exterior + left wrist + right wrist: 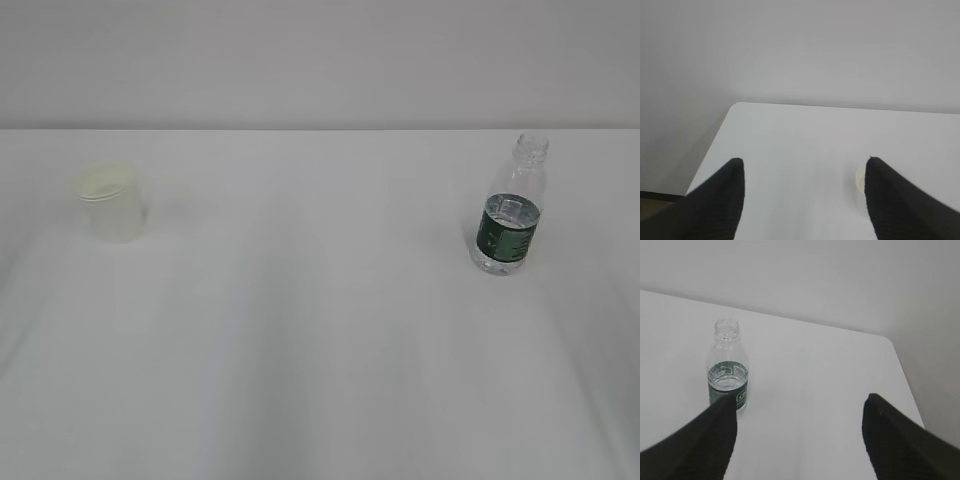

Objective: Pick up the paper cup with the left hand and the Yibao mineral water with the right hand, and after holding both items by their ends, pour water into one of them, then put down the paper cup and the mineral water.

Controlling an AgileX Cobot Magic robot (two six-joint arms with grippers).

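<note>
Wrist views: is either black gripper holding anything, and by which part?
Nothing is held. The left gripper and right gripper stand open, short of the white paper cup and clear plastic bottle.

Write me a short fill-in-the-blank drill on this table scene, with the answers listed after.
1. The small white paper cup stands on the ____ side of the exterior view.
2. The clear plastic bottle wears a dark ____ label.
3. The bottle's neck has no ____.
4. The left gripper and right gripper are both ____.

Answers: left; green; cap; open
</note>
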